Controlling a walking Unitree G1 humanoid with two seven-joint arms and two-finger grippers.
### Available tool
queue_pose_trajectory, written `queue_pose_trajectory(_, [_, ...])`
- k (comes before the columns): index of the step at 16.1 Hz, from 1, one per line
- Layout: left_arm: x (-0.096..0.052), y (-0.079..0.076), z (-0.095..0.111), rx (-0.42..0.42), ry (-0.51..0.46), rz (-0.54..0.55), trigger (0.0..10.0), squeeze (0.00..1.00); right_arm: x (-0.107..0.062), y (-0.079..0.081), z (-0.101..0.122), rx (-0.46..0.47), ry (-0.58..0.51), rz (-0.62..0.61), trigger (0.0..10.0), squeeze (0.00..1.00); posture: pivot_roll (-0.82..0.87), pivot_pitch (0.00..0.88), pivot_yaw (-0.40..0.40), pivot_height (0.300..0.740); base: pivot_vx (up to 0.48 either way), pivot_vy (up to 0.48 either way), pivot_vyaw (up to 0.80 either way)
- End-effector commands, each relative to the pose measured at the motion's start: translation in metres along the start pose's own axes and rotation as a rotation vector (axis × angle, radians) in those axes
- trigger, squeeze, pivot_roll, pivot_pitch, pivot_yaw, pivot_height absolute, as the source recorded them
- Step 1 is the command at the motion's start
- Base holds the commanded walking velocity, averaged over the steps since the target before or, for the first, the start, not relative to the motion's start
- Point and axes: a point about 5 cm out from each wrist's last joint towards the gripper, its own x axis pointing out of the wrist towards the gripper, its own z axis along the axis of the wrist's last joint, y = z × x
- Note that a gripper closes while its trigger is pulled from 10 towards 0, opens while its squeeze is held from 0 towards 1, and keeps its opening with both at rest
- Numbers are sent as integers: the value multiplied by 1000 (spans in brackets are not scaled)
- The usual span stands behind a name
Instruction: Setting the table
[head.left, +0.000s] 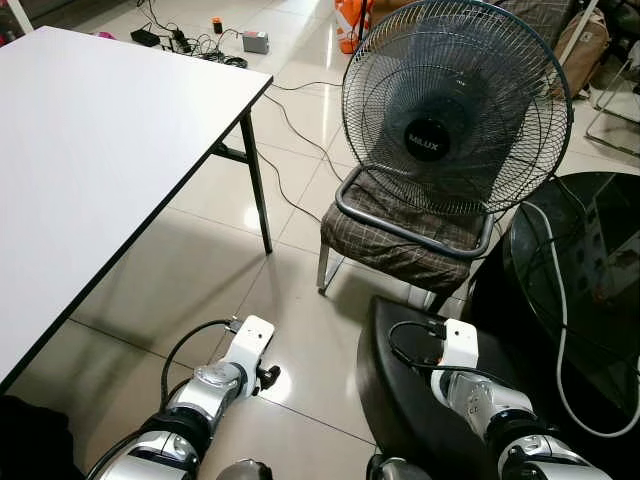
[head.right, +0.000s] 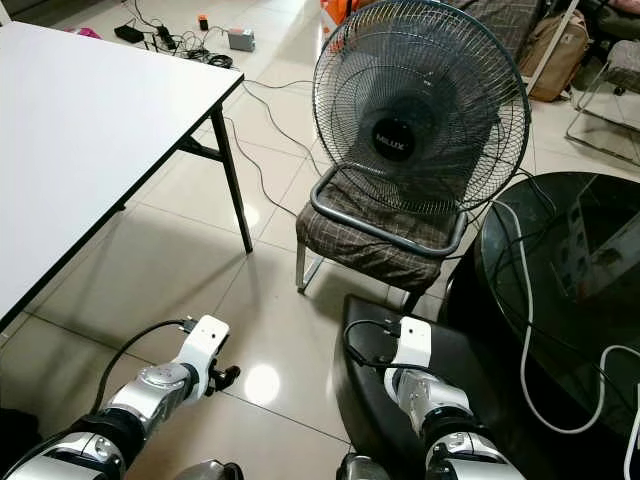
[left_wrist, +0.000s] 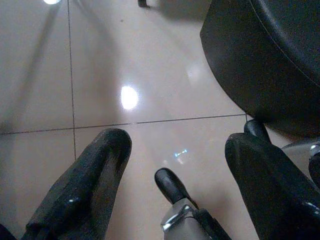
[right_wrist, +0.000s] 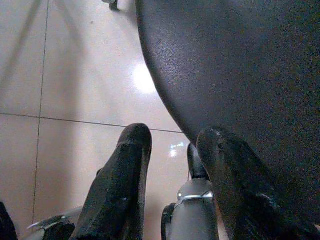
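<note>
A long white table with black legs stands at my left, its top bare. Both silver arms hang low over the tiled floor: the left wrist beside the table's near end, the right wrist over a black stool. In the left wrist view my left gripper points down at the floor tiles, fingers wide apart and holding nothing. In the right wrist view my right gripper is open too, hanging by the stool's rounded edge.
A big black fan rests on a checked chair straight ahead. A dark round glass table with a white cable stands at the right. Cables and chargers trail across the far floor. Open tiles lie between table and chair.
</note>
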Motion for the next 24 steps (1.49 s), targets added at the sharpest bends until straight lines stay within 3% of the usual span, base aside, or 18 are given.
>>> queue_pose_trajectory(1, [-15,32,-4,-220,-162,256,10000,0,-3,-4,28,-5,-158,14,10000,0,-25,19,-60,740,0,0,0])
queue_pose_trajectory(5, [-21,37,-26,-161,-83,224,10000,0,-1,-3,4,-38,-89,-3,10000,0,-27,0,-36,740,0,0,0])
queue_pose_trajectory(10, [-27,42,-25,-165,-95,264,10000,0,-1,1,11,-77,-125,24,10000,0,-25,26,-52,740,0,0,0])
queue_pose_trajectory(12, [-30,47,-16,-169,-142,274,10000,0,-4,3,22,-70,-178,54,10000,0,-21,35,-44,740,0,0,0])
queue_pose_trajectory(13, [-31,48,-14,-194,-151,280,10000,0,-5,4,25,-70,-198,64,10000,306,-18,34,-44,740,0,0,0])
queue_pose_trajectory(14, [-45,54,13,-200,-321,283,10000,1000,-16,19,54,-132,-370,140,10000,1000,-23,44,-38,740,0,0,0])
queue_pose_trajectory(15, [-53,55,25,-166,-403,282,10000,1000,-23,26,65,-174,-442,169,10000,1000,-30,42,-36,740,0,0,0])
queue_pose_trajectory(16, [-73,55,53,-132,-572,292,10000,1000,-44,45,89,-206,-607,263,10000,1000,-27,57,-42,740,0,0,0])
queue_pose_trajectory(17, [-95,58,77,-147,-705,323,10000,1000,-71,61,109,-202,-759,351,10000,1000,-13,51,-45,740,0,0,0])
queue_pose_trajectory(18, [-109,59,88,-155,-748,356,10000,1000,-85,65,115,-226,-811,373,10000,1000,-2,50,-52,740,0,0,0])
queue_pose_trajectory(20, [-129,58,97,-124,-771,393,10000,1000,-95,67,113,-301,-836,355,10000,1000,-10,54,-54,740,0,0,288])
queue_pose_trajectory(22, [-134,58,101,-180,-797,420,10000,1000,-102,66,115,-272,-890,339,10000,1000,-9,66,-57,740,0,0,800])
queue_pose_trajectory(23, [-132,53,96,-198,-781,438,10000,0,-100,59,111,-250,-881,304,10000,1000,5,65,-49,740,0,0,800])
queue_pose_trajectory(24, [-136,49,98,-178,-798,449,10000,0,-101,59,111,-260,-875,296,10000,1000,-2,68,-46,740,0,0,800])
